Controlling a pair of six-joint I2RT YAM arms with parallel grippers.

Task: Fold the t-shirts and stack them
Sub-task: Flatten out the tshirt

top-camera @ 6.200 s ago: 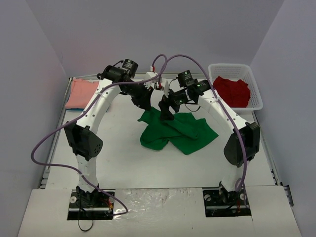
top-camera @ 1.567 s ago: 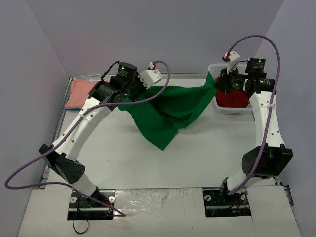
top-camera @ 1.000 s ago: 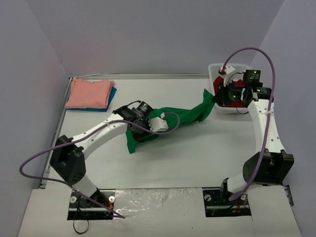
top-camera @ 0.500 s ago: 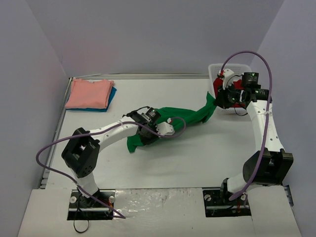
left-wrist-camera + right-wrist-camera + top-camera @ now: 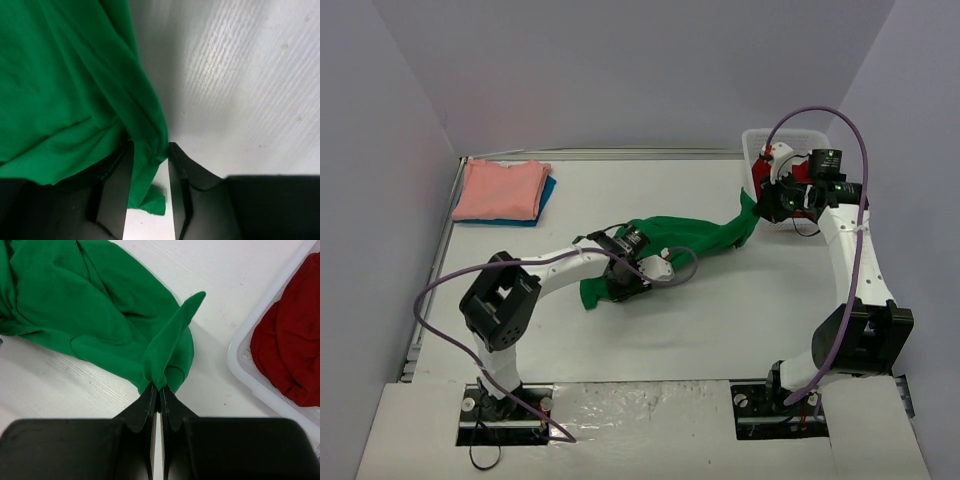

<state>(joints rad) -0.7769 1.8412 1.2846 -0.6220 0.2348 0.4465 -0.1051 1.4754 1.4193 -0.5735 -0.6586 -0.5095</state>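
Progress looks about halfway: a folded salmon-pink cloth t-shirt (image 5: 500,188) lies on a teal-blue one (image 5: 546,196) at the counter's (image 5: 720,320) far left. The bright green cloth t-shirt (image 5: 692,235) sprawls unfolded mid-counter. The right claw (image 5: 159,388) is clamped on its corner, and the left claw (image 5: 150,150) stands apart around a fold. A red t-shirt (image 5: 286,352) waits in the white plastic mesh basket (image 5: 244,367).

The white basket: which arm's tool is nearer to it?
Right. The right tool sits beside the basket, pinching the green shirt; the left tool is far off, at the shirt's other end.
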